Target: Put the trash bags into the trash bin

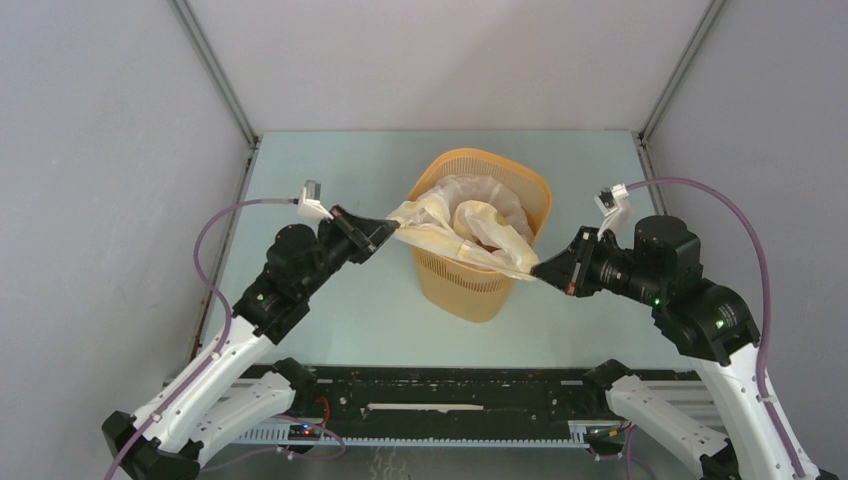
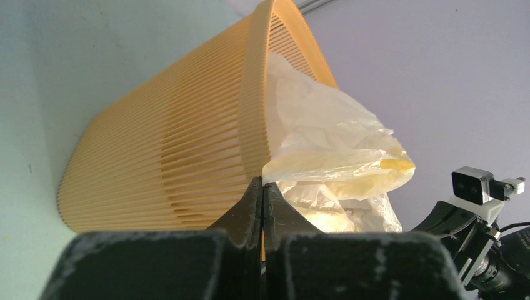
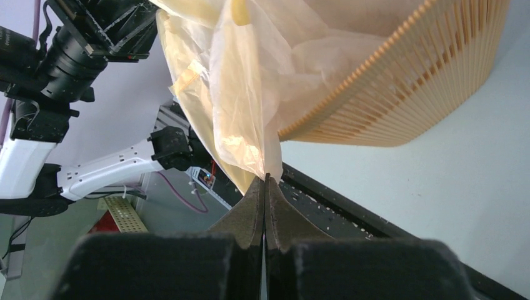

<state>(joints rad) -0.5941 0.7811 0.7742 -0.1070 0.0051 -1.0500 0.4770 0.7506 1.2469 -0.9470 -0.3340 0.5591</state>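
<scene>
"What's the room like?"

"Plain grey walls point(image 1: 100, 150) on three sides, with metal posts point(image 1: 215, 75) running up the back corners. Under it all there's a pale green surface point(image 1: 330, 170), and a black rail point(image 1: 450, 385) runs along its near edge."

"And the trash bin point(image 1: 478, 285)?"

"Upright on the surface, right between the two tools. It's orange-yellow with slotted sides. The left tool point(image 1: 385, 232) is just beside its rim on one side, and the right tool point(image 1: 540, 270) is just beside the near corner of the rim on the other."

"Where's the trash bag point(image 1: 480, 215)?"

"Mostly bunched in the bin's mouth, crinkly and cream-white with a yellowish band. From there it stretches over the rim toward both tools, so it spans from one set of tips to the other."

"Are they gripping it?"

"Both are. The left tool's jaws are pressed together, with a pinch of the film coming out right at the tips. The right tool's jaws are closed the same way on the opposite edge, and the plastic rises from its tips toward the bin. I can't tell whether either tool touches the bin's wall."
</scene>
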